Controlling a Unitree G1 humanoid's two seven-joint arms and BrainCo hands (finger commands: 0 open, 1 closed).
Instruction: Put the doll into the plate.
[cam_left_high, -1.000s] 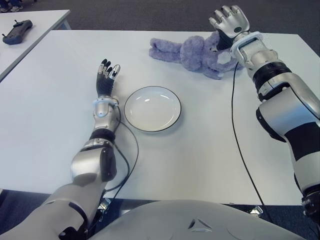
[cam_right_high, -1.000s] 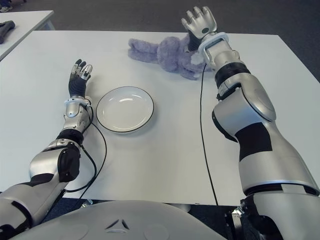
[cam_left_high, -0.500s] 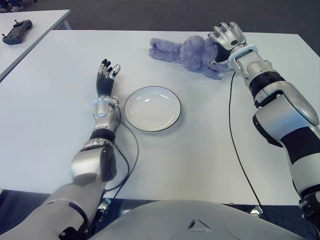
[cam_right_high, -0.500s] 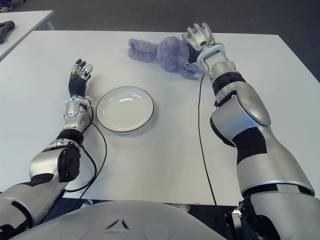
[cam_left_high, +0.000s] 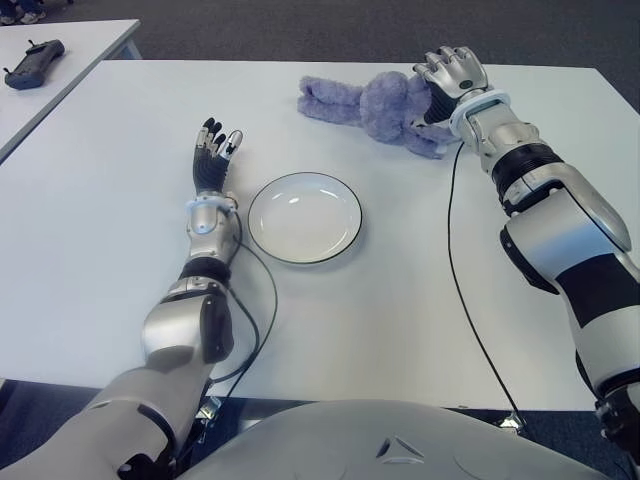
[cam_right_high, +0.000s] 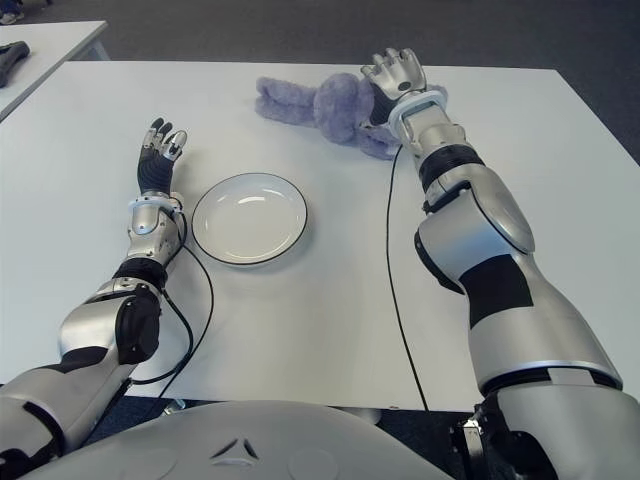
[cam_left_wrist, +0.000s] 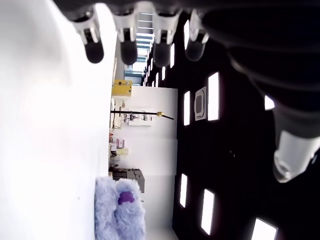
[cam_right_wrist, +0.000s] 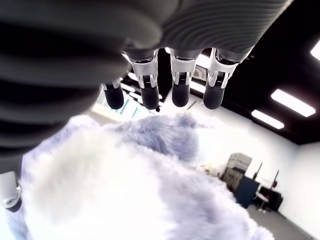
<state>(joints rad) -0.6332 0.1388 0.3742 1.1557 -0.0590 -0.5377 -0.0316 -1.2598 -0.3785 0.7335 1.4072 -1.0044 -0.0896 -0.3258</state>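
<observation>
The purple plush doll (cam_left_high: 375, 105) lies on its side near the far edge of the white table (cam_left_high: 100, 200). My right hand (cam_left_high: 447, 75) sits over the doll's head end, at its right. In the right wrist view the fingers (cam_right_wrist: 180, 95) stretch out straight above the fur (cam_right_wrist: 125, 190) and are not curled into it. The white plate (cam_left_high: 305, 217) with a dark rim stands empty in the middle of the table, nearer to me than the doll. My left hand (cam_left_high: 213, 150) shows just left of the plate, fingers straight and holding nothing.
A black cable (cam_left_high: 455, 260) runs from my right wrist across the table toward its near edge. A dark handheld controller (cam_left_high: 32, 62) lies on a separate table at the far left.
My right hand has come down and to the left, from above the table's far edge onto the doll's head. The left hand, plate and doll have not moved.
</observation>
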